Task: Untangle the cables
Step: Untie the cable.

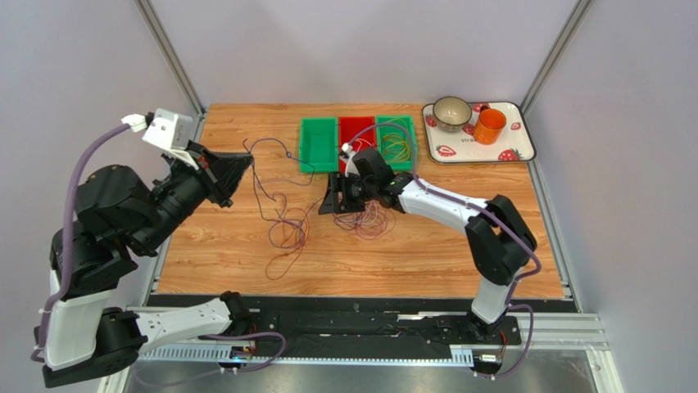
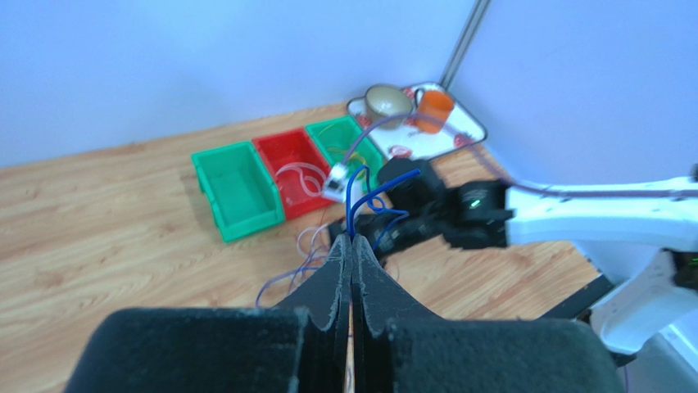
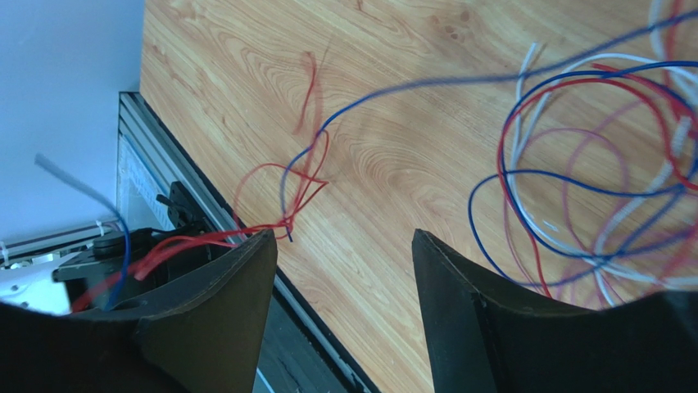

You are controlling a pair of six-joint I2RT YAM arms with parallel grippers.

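On the wooden table (image 1: 205, 262), between the arms, the cables (image 1: 285, 223) are strewn in loose loops. One blue cable (image 2: 354, 196) is pinched in the left gripper (image 2: 352, 246). The right gripper (image 3: 344, 241) is held spread just above the tangle.

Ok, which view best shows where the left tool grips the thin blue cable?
Left wrist: the thin blue cable rises out of the shut left tool. Top external shows a faint dark strand trailing from that tool. Right wrist shows blue strands over the wooden table, not the grip.
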